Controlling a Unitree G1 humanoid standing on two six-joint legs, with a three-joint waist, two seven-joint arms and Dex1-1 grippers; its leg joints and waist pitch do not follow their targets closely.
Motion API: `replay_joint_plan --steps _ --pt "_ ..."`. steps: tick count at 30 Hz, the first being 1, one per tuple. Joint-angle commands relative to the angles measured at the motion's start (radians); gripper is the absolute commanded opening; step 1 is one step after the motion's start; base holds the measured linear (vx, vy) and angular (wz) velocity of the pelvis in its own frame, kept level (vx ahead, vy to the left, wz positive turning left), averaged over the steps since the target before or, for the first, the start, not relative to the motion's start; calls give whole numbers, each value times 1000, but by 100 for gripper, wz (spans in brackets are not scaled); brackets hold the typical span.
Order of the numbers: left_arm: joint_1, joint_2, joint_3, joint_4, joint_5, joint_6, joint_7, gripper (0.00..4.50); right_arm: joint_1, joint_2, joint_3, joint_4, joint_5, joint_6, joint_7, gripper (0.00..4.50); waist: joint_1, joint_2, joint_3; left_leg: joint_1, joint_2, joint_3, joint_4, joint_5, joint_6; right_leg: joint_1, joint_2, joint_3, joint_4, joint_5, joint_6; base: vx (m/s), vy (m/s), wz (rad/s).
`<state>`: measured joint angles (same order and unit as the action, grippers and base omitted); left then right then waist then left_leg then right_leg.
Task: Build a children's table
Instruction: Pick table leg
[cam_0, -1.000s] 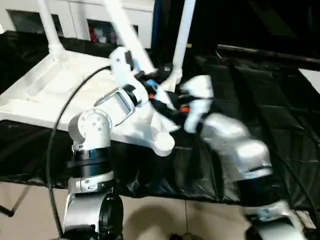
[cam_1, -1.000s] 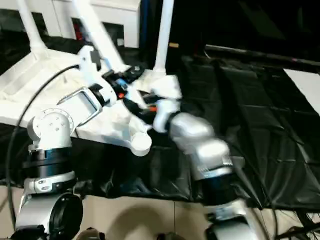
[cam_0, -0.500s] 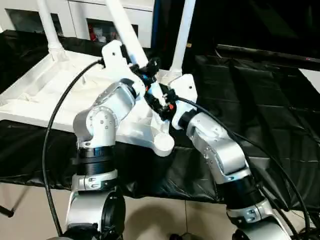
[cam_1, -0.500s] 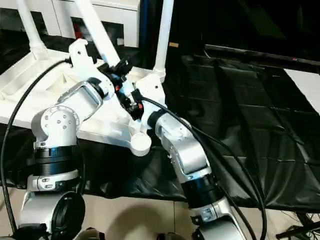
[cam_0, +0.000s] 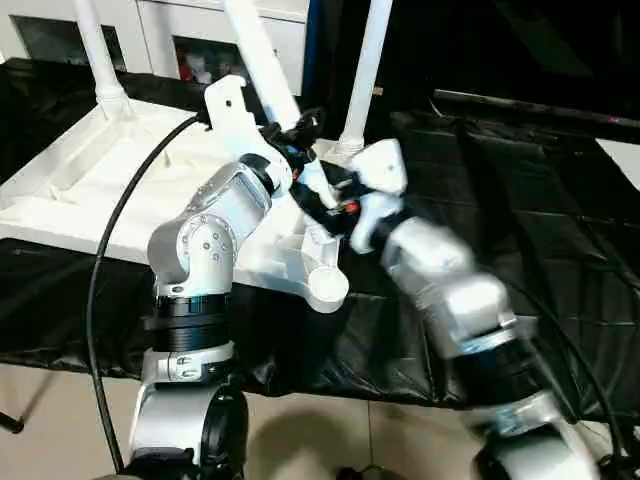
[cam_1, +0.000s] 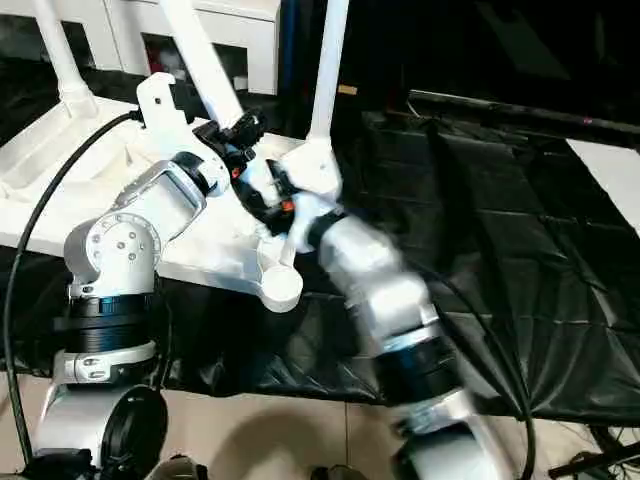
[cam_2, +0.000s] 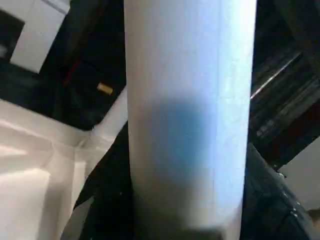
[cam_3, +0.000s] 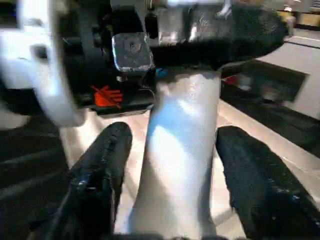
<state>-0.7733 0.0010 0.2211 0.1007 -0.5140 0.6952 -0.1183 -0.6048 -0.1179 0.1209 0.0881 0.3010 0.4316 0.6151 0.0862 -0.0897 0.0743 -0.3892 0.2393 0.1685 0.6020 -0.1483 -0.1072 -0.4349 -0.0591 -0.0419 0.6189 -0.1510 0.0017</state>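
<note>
Table top (cam_0: 110, 190) is lying underside-up on the black-covered work table (cam_0: 520, 190). Left gripper (cam_0: 298, 135) is pinching the tilted leg (cam_0: 262, 55) above the near corner socket (cam_0: 326, 287). Right gripper (cam_3: 167, 165) is sitting lower, fingers (cam_3: 100, 170) spread beside that leg, not touching.

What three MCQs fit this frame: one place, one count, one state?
1. Where does the top lie?
A. On the floor
B. On the work table
C. On a shelf

2. How many legs are in view?
A. One
B. Four
C. Three

3. How is the right gripper?
A. Open, astride a leg
B. Shut on a cable
C. Shut, away from any leg

Key:
1 B: the top rests on the black cover.
2 C: two stand upright and one tilts.
3 A: the right wrist view shows gaps on both sides of the leg.
</note>
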Motion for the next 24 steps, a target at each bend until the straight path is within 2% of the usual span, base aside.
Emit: replay_joint_plan --steps 1,3,4,5,6,8,9,13,14,15,17,19,22,23,24 --pt "3 23 -39 -29 -4 3 -71 194 -42 -65 -71 -16 103 80 121 306 -4 6 -89 19 -21 16 -60 -211 -3 66 -37 24 -66 -210 -90 0 0 0" --pt "3 37 -46 -32 -10 6 -100 193 -61 -94 -102 6 124 92 152 306 -2 6 -89 18 -22 18 -58 -203 -1 65 -37 25 -66 -208 -103 0 0 0" --pt "4 59 -57 -39 -23 17 -149 193 -92 -132 -139 53 167 148 196 306 -1 9 -88 17 -22 19 -57 -197 -6 64 -39 26 -65 -210 -112 0 0 0" --pt "4 59 -57 -39 -23 17 -149 193 -92 -132 -139 53 167 148 196 306 -4 7 -89 19 -24 19 -57 -201 -3 66 -37 24 -66 -218 -118 0 0 0" --pt "5 74 -65 -47 -42 33 -191 193 -118 -163 -166 94 220 214 253 332 -2 7 -88 19 -23 20 -56 -205 -7 64 -38 23 -68 -229 -125 0 0 0" --pt "6 79 -68 -49 -57 44 -213 193 -130 -176 -177 113 248 248 277 338 -1 8 -88 19 -22 19 -56 -208 -8 65 -39 23 -67 -232 -134 0 0 0" --pt "9 97 -87 -57 -74 54 -264 193 -149 -198 -188 144 286 289 320 349 -2 2 -90 16 -23 21 -55 -199 -7 67 -39 22 -68 -226 -143 0 0 0" --pt "14 114 -108 -72 -101 69 -327 193 -165 -220 -184 179 302 326 366 384 2 2 -91 16 -22 21 -54 -180 -8 67 -42 22 -66 -221 -157 0 0 0" --pt "14 117 -109 -76 -120 81 -356 193 -171 -238 -166 193 299 344 400 393 1 -3 -91 15 -21 22 -54 -177 -9 68 -43 22 -66 -222 -157 0 0 0" --pt "16 126 -114 -86 -148 96 -407 193 -171 -259 -137 200 300 364 456 406 3 -3 -91 16 -23 21 -53 -178 -6 71 -42 19 -66 -237 -159 0 0 0" --pt "16 133 -116 -96 -183 119 -455 193 -167 -279 -107 202 298 378 510 422 5 -2 -90 15 -21 21 -53 -178 -8 68 -44 21 -67 -247 -157 0 0 0" --pt "17 143 -121 -116 -235 153 -521 193 -165 -295 -73 198 303 396 564 424 4 -4 -89 14 -21 21 -53 -179 -9 68 -44 20 -67 -254 -158 0 0 0" --pt "19 147 -119 -128 -271 171 -556 193 -164 -303 -60 195 314 411 590 424 4 -2 -89 15 -20 21 -53 -184 -10 68 -44 20 -67 -264 -159 0 0 0" --pt "23 164 -134 -139 -301 188 -615 193 -159 -315 -32 187 312 413 620 424 3 -4 -88 14 -19 21 -53 -187 -10 67 -43 20 -69 -268 -158 0 0 0" --pt "26 171 -142 -145 -307 190 -634 193 -159 -317 -26 186 313 415 629 424 5 -3 -89 15 -20 20 -53 -188 -10 67 -43 20 -68 -280 -154 0 0 0"
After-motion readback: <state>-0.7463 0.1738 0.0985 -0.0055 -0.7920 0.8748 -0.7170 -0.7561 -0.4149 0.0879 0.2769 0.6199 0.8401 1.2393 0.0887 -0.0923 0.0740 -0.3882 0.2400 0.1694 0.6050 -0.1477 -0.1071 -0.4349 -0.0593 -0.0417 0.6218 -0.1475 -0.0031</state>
